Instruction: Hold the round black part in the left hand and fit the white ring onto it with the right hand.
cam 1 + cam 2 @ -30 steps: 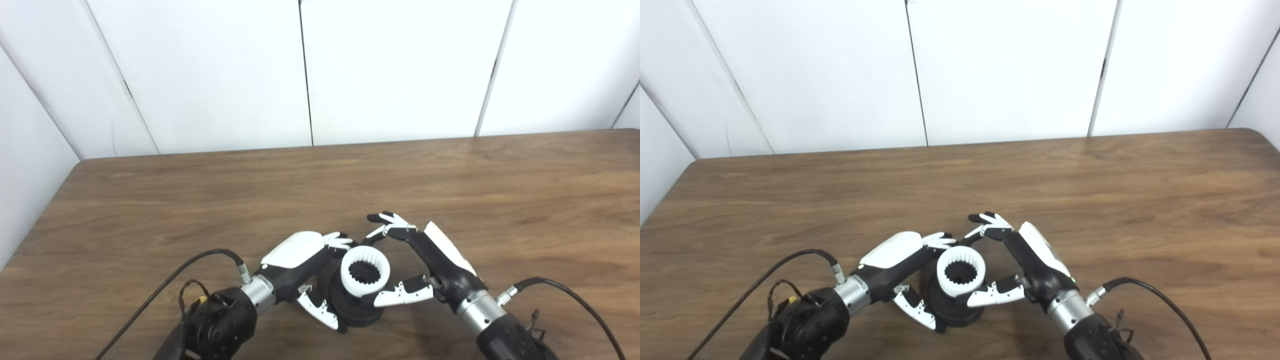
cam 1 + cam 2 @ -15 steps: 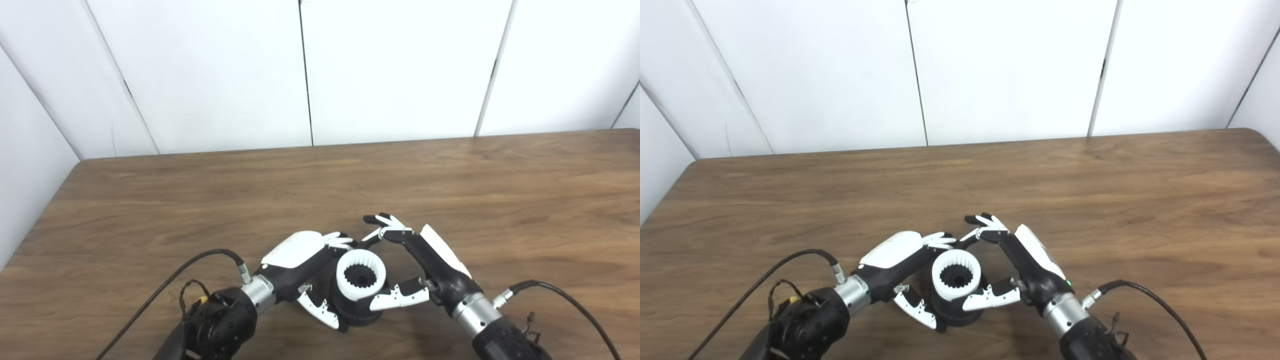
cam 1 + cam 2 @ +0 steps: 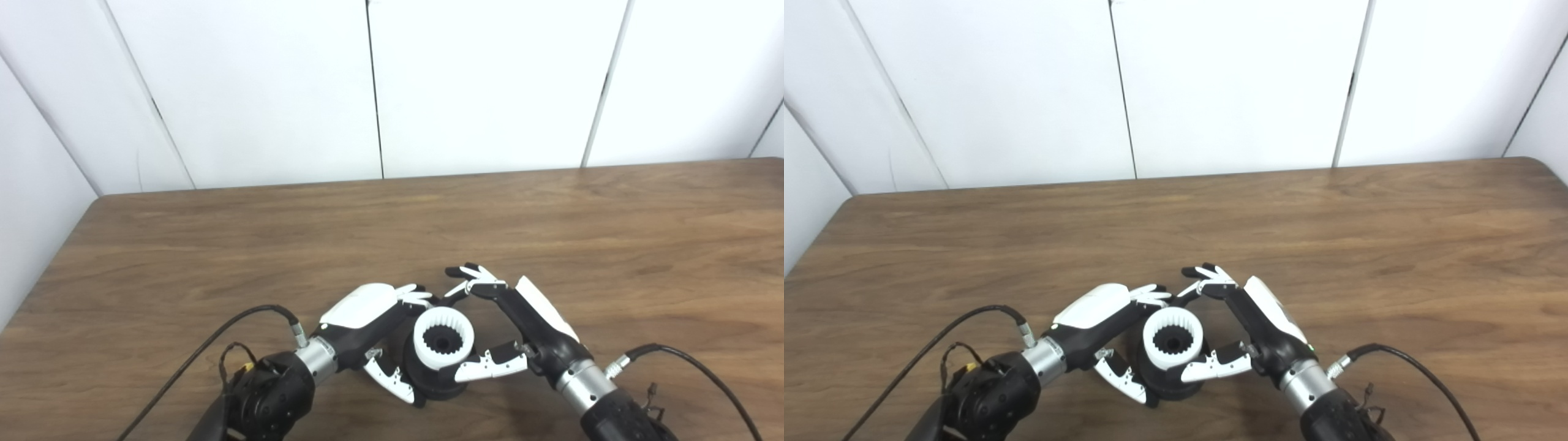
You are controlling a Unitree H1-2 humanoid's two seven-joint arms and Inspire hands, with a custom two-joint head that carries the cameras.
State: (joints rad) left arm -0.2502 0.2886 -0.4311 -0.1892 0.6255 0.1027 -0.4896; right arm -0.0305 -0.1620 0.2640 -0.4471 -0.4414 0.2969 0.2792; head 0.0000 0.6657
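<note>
The round black part (image 3: 430, 384) rests low on the wooden table (image 3: 245, 245), near its front edge. My left hand (image 3: 367, 312) is part open around it, with fingers behind it and the thumb in front on its left side. The white ring (image 3: 420, 340), toothed on the inside, sits on top of the black part. My right hand (image 3: 533, 318) curls around the ring from the right. Its thumb lies against the ring's near right edge. The fingers arch over the far side and almost meet the left fingertips.
White wall panels stand behind the table's far edge. A black cable (image 3: 202, 355) loops from the left wrist and another cable (image 3: 704, 367) from the right wrist. The table's left edge runs diagonally at the picture's left.
The right hand and the white ring have barely moved. The left hand has stayed where it was.
</note>
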